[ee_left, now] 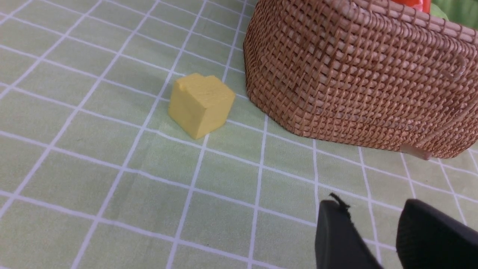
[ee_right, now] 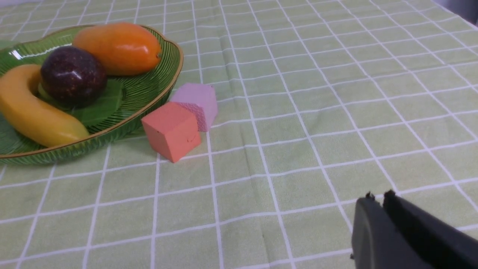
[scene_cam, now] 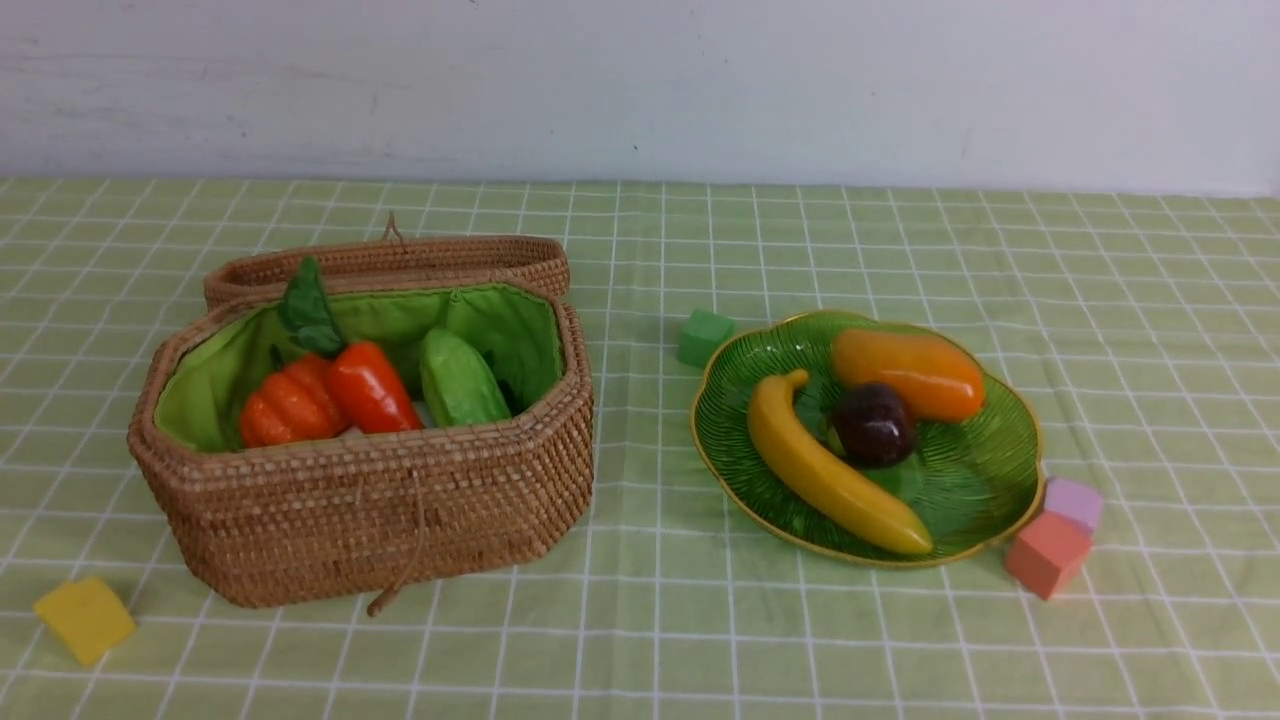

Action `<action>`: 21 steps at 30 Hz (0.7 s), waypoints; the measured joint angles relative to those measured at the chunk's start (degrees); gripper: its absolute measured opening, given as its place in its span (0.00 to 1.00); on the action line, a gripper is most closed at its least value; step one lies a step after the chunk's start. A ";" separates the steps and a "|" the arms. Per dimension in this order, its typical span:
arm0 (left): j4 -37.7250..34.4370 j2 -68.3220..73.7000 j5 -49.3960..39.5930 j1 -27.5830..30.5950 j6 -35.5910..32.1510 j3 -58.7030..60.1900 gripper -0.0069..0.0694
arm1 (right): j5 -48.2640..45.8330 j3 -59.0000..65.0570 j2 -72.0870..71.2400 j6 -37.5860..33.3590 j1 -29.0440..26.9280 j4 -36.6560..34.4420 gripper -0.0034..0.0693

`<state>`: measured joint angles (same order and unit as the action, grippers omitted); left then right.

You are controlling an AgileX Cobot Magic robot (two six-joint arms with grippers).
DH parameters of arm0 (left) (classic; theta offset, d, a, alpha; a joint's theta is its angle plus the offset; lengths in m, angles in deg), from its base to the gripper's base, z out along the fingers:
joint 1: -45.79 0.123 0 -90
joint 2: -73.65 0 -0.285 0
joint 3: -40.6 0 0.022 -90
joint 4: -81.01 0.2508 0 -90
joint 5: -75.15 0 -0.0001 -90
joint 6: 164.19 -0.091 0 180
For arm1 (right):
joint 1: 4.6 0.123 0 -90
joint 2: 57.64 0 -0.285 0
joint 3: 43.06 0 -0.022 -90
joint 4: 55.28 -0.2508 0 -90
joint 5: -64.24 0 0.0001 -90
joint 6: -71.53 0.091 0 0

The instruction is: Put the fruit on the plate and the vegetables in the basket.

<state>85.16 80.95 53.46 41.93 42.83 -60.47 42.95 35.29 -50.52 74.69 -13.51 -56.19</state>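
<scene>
One green-checked cloth covers the table (scene_cam: 900, 250) below a plain white wall. Left gripper (ee_left: 377, 220) hovers low near the basket (scene_cam: 400, 510), jaws apart, empty; right gripper (ee_right: 382, 200) hangs over bare cloth, jaws together. Pumpkin (scene_cam: 285, 405), carrot (scene_cam: 372, 388) and cucumber (scene_cam: 458, 380) lie in the basket; banana (scene_cam: 830, 470), mango (scene_cam: 910, 373) and purple fruit (scene_cam: 873, 424) on the plate (scene_cam: 990, 470). Foam cubes lie scattered nearby.

Pale wall (scene_cam: 640, 90) behind green checked tablecloth (scene_cam: 900, 250), even light
</scene>
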 joint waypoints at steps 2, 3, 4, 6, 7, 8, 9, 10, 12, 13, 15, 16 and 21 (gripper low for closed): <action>0.00 0.00 0.00 0.00 0.00 0.00 0.40 | 0.00 0.00 0.00 0.00 0.00 0.00 0.11; 0.00 0.00 0.00 0.00 0.00 0.00 0.40 | 0.00 0.00 0.00 0.00 0.00 0.00 0.11; 0.00 0.00 0.00 0.00 0.00 0.00 0.40 | 0.00 0.00 0.00 0.00 0.00 0.00 0.11; 0.00 0.00 0.00 0.00 0.00 0.00 0.40 | 0.00 0.00 0.00 0.00 0.00 -0.04 0.11; 0.00 0.00 0.00 0.00 0.00 0.00 0.40 | 0.00 0.00 0.00 0.00 0.00 -0.05 0.11; 0.00 0.00 0.00 0.00 0.00 0.00 0.40 | 0.00 0.00 0.00 0.00 0.00 -0.05 0.11; 0.00 0.00 0.00 0.00 0.00 0.00 0.40 | 0.00 0.00 0.00 0.00 0.00 -0.05 0.11; 0.00 0.00 0.00 0.00 0.00 0.00 0.40 | 0.00 0.00 0.00 0.00 0.00 -0.05 0.11; 0.00 0.00 0.00 0.00 0.00 0.00 0.40 | 0.00 0.00 0.00 0.00 0.00 -0.05 0.12; 0.00 0.00 0.00 0.00 0.00 0.00 0.40 | 0.00 0.00 0.00 0.00 0.00 -0.05 0.12; 0.00 0.00 0.00 0.00 0.00 0.00 0.40 | 0.00 0.00 0.00 0.00 0.00 -0.05 0.13; 0.00 0.00 0.00 0.00 0.00 0.00 0.40 | 0.00 0.00 0.00 0.00 0.00 -0.05 0.13; 0.00 0.00 0.00 0.00 0.00 0.00 0.40 | 0.00 0.00 0.00 0.00 0.00 -0.05 0.14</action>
<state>85.16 80.95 53.46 41.93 42.83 -60.47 42.95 35.29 -50.52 74.69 -13.51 -56.24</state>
